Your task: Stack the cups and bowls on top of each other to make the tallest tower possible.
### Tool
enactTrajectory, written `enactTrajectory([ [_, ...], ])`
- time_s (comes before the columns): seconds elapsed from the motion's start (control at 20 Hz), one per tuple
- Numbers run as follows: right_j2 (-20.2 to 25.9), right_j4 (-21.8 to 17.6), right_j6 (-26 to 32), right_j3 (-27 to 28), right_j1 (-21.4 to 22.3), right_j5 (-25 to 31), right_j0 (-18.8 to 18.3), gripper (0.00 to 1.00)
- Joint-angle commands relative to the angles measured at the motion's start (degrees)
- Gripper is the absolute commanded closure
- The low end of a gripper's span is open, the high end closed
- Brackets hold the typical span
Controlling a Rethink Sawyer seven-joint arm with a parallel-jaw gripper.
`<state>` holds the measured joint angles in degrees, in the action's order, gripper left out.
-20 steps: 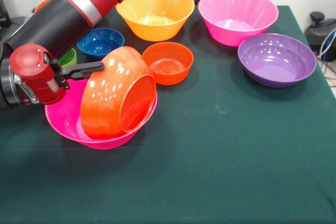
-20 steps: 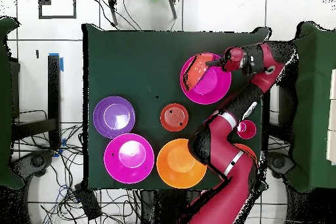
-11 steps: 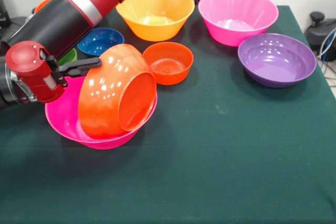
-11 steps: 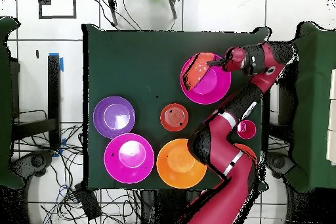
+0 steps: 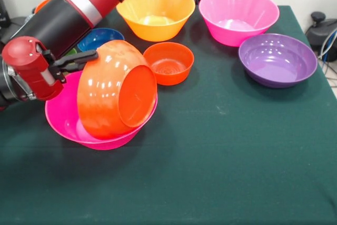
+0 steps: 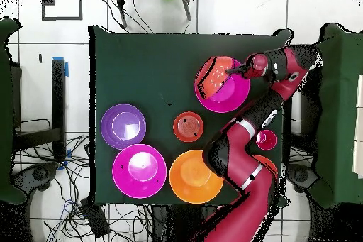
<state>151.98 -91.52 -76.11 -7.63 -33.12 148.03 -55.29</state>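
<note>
A red-orange bowl stands tipped on its side, mouth to the left, inside a large magenta bowl at the left. My gripper comes in from the left and is shut on the tipped bowl's upper rim. From overhead, the gripper meets the red-orange bowl at the magenta bowl. Loose on the cloth are a small orange-red bowl, a light orange bowl, a second magenta bowl, a purple bowl and a small blue bowl. A red-pink cup sits beside the arm.
The arm crosses the back left and hides most of what lies there; a bit of another red-orange bowl shows behind it. The green table ends close on the right, where cables hang.
The gripper has risen slightly and drawn left, and the red-orange bowl has tipped up more steeply in the magenta bowl. The other bowls have not moved.
</note>
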Motion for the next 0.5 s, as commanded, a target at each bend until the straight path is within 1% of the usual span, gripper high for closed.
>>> enactTrajectory([
  [0.05, 2.2, -9.5, 23.9, 12.6, -4.8, 8.7, -0.5, 1.00],
  [0.3, 4.0, -14.8, 28.7, 13.1, -5.7, 9.6, -1.3, 1.00],
  [0.5, 5.8, -20.4, 33.1, 13.7, -6.5, 10.7, -2.0, 1.00],
])
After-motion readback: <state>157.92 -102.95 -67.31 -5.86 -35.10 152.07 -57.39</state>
